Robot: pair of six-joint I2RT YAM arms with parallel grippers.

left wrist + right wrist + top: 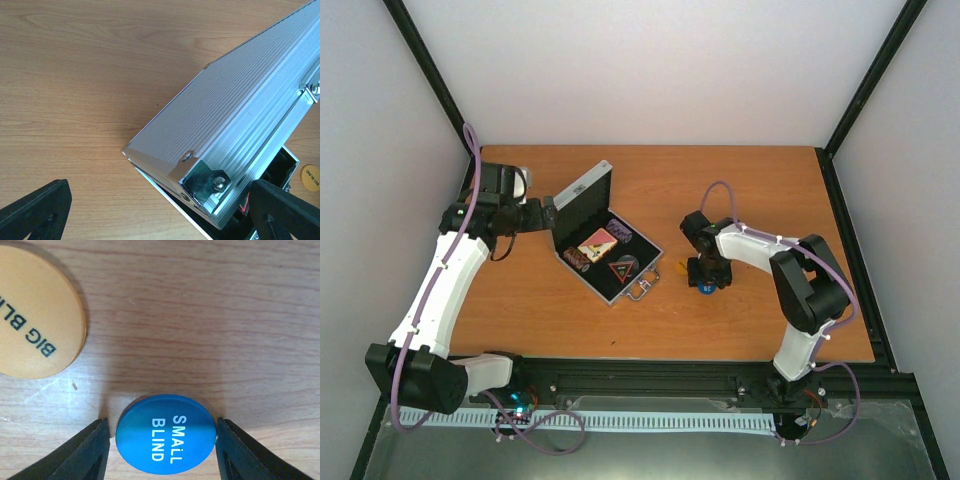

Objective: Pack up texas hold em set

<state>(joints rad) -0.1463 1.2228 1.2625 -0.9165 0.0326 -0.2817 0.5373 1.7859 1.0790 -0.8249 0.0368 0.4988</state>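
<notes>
The silver case [607, 292] lies open at the table's middle, its lid [582, 193] raised. Inside are a red card deck [597, 240], chip stacks [577, 257] and a dark triangular button [620, 268]. My left gripper [548, 214] is open behind the lid; in the left wrist view the lid's corner [200, 172] lies between its wide-apart fingers [35, 210]. My right gripper [707, 283] is open, low over the table, its fingertips [95, 445] on either side of the blue "SMALL BLIND" disc [166, 440]. The orange "BIG BLIND" disc [35, 320] lies flat beside it.
The case's metal handle [645, 288] points towards the near edge. The orange disc also shows past the case in the left wrist view [310, 177]. Black frame rails run along the table's edges [850, 220].
</notes>
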